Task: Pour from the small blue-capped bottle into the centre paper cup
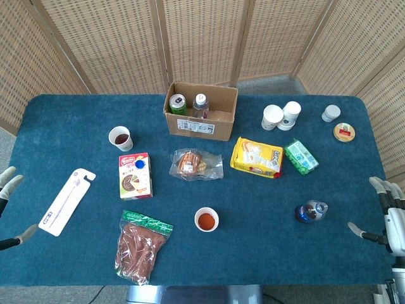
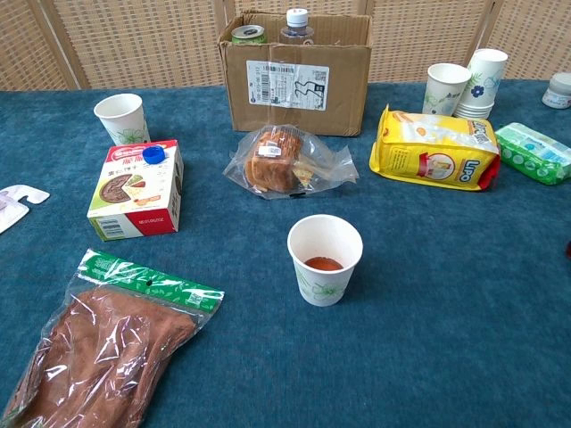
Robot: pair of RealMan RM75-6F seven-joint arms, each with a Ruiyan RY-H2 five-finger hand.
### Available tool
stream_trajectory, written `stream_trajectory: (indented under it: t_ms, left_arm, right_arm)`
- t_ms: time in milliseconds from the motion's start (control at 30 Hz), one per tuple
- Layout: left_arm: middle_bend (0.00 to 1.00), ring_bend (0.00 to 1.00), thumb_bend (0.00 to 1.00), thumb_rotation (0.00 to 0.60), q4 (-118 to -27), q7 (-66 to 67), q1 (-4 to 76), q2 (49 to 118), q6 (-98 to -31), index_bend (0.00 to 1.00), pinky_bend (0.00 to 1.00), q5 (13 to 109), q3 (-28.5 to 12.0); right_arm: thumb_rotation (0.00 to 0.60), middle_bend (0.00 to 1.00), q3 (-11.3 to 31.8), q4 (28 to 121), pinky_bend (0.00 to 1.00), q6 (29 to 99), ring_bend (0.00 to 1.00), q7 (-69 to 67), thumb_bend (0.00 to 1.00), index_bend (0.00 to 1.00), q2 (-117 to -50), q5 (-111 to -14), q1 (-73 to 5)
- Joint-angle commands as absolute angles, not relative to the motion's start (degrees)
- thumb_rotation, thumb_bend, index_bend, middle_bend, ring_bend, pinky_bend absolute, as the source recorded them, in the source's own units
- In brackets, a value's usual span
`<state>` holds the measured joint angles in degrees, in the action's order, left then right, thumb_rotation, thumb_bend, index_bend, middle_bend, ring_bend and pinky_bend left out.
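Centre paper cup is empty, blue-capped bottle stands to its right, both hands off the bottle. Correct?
Not quite. The centre paper cup is not empty: the chest view shows reddish-brown liquid at its bottom. The rest holds: in the head view the blue-capped bottle stands to its right, and the left hand and right hand are both off it.

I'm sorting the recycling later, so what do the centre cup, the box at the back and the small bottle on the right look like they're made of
The centre cup looks like matte white paper with a rolled rim and a faint green print. The box looks like plain brown corrugated cardboard, flaps open, with a white label. The small bottle looks like clear glossy plastic, probably, holding dark liquid.
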<state>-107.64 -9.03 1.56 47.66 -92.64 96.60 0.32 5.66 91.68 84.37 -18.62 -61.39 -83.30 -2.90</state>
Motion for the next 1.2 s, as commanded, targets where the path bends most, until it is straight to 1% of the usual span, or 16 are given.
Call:
stream_trajectory:
  t_ms: [33,200,333,467,667,1200]
  left_arm:
    - [0.0,0.0,0.25,0.6,-107.7,-8.9,1.6,47.6,-92.5,0.0,0.0,96.6,0.4]
    - [0.0,0.0,0.25,0.6,-107.7,-9.0,1.5,47.7,-93.0,0.0,0.0,97.0,0.3]
    - [0.0,0.0,0.25,0.6,-107.5,-8.8,1.6,48.0,-92.8,0.0,0.0,96.8,0.2]
    - [0.0,0.0,0.25,0.6,-107.8,-8.1,2.3,48.2,-91.6,0.0,0.0,96.3,0.1]
    - [0.0,0.0,0.25,0.6,-108.2,-6.6,2.6,48.7,-91.3,0.0,0.0,96.5,-0.1]
    - [0.0,0.0,0.25,0.6,-109.2,-3.4,1.6,49.6,-92.5,0.0,0.0,97.1,0.4]
  right_arm:
    - [0.6,0.0,5.6,91.5,0.0,84.2,0.0,-18.7,0.0,0.0,-61.5,-83.4,-3.0]
    - [0.6,0.0,5.0,91.1,0.0,83.2,0.0,-21.3,0.0,0.0,-61.5,-84.2,-3.3]
    - [0.6,0.0,4.5,89.6,0.0,81.4,0.0,-30.1,0.0,0.0,-61.4,-85.4,-4.0]
    - [0.6,0.0,3.7,83.1,0.0,80.4,0.0,-42.0,0.0,0.0,-63.5,-88.4,-5.3]
    - [0.6,0.0,3.0,74.7,0.0,79.5,0.0,-53.1,0.0,0.0,-67.0,-90.6,-7.3]
    - [0.6,0.0,-0.9,60.2,0.0,81.5,0.0,-67.9,0.0,0.0,-73.8,-95.3,-9.1]
